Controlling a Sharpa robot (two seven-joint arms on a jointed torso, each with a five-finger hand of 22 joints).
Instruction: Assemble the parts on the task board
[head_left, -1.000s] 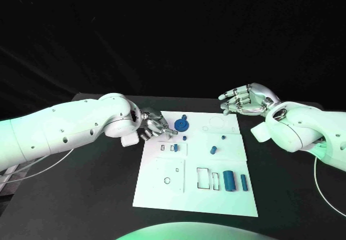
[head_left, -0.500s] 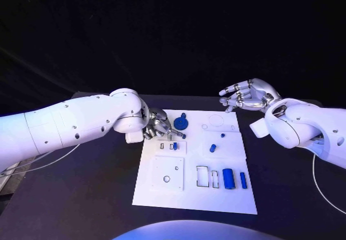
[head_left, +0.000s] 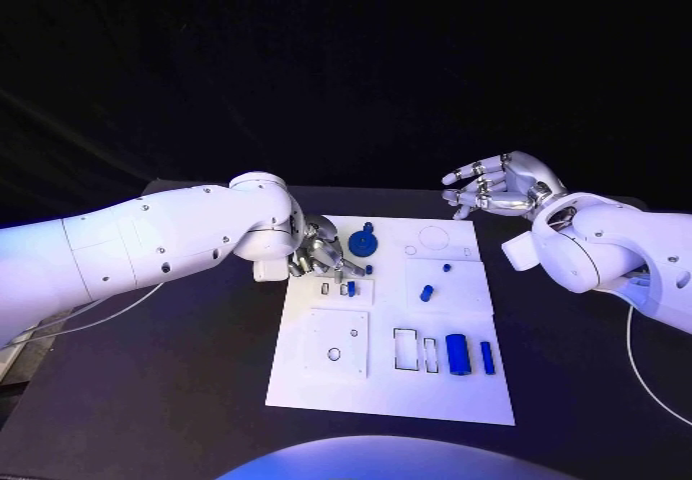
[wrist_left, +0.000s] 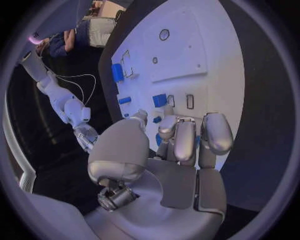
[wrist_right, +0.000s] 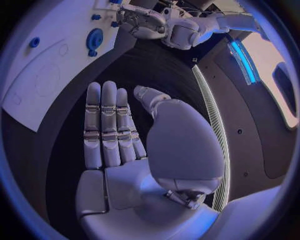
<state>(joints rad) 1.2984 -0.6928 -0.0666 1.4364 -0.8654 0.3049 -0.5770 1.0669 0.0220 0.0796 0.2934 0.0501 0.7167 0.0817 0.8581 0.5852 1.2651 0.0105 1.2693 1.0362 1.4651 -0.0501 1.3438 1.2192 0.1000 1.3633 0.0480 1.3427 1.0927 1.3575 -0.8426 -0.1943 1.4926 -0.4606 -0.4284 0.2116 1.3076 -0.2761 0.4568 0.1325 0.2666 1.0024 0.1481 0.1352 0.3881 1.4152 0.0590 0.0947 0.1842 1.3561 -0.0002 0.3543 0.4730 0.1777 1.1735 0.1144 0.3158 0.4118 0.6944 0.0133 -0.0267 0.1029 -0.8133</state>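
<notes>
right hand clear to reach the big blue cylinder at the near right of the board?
Probably yes. The right hand hovers open beyond the task board's far right corner, holding nothing. The big blue cylinder lies uncovered on the right side; the left hand works at the far left, out of that path.

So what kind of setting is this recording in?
Probably a robotics lab test bench: a black table carries a white task board with small blue parts, against a dark backdrop.

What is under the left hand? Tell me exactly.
The left hand hangs over the white board's far left part, beside the round blue disc. Small blue pieces lie near its fingertips; anything beneath its palm is hidden.
</notes>
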